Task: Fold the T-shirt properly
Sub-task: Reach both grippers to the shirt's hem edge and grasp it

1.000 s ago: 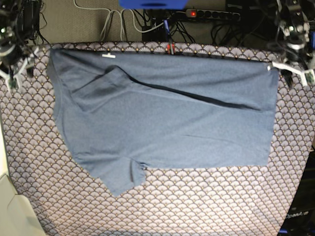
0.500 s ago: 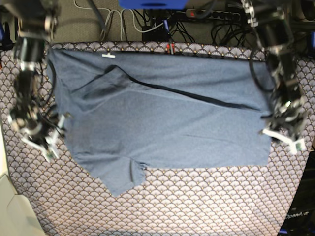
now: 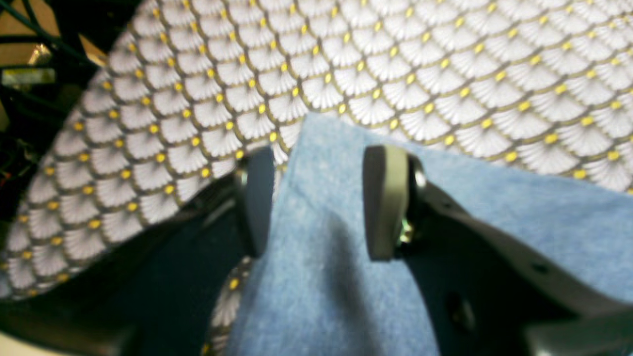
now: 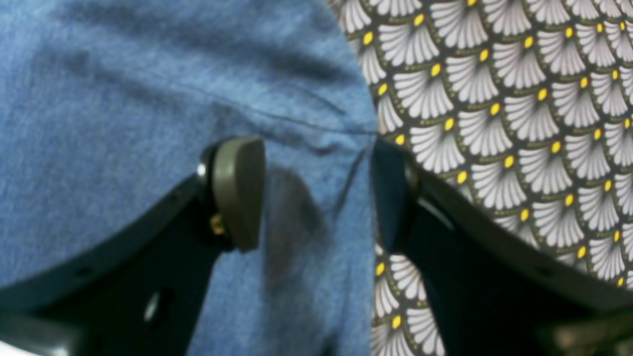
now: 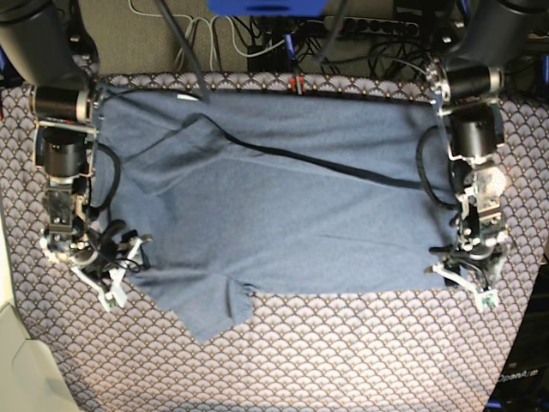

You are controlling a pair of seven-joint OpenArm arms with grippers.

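The slate-blue T-shirt (image 5: 292, 215) lies flat on the scallop-patterned tablecloth (image 5: 343, 360), with a dark fold line running across its upper half and one sleeve (image 5: 214, 313) sticking out toward the near edge. At the shirt's near right corner, my left gripper (image 5: 463, 279) is low over the cloth. In the left wrist view, the left gripper (image 3: 321, 200) is open and straddles the T-shirt's corner (image 3: 316, 257). At the shirt's left edge, my right gripper (image 5: 120, 273) is also low. In the right wrist view, the right gripper (image 4: 314, 193) is open astride the T-shirt's side edge (image 4: 123, 74).
Behind the table's far edge lie a power strip (image 5: 369, 26) and tangled cables. A pale object (image 5: 17, 360) stands off the table's near left corner. The table's side edge (image 3: 64, 148) drops to dark floor just right of the left gripper.
Both arms came down from the table's far corners to the shirt's near side. The right gripper's jaws stand wider than before; the shirt has not shifted.
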